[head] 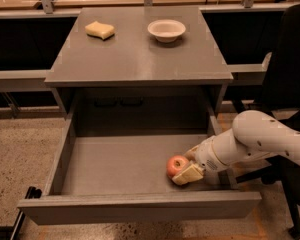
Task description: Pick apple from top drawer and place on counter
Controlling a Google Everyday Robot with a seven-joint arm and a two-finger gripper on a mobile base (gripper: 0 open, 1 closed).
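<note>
The apple [176,164], small and red-pink, lies on the floor of the open top drawer [115,164], near its front right corner. My gripper [183,167] reaches into the drawer from the right on a white arm. It is open. One cream finger [189,175] lies just in front of the apple and the other shows behind it, so the apple sits at the fingertips. The apple rests on the drawer floor. The counter [140,54] is the flat grey top above the drawer.
A yellow sponge [100,30] and a white bowl [166,30] sit at the back of the counter. The drawer's front panel [140,208] and right wall hem the gripper in. A dark chair [290,84] stands to the right.
</note>
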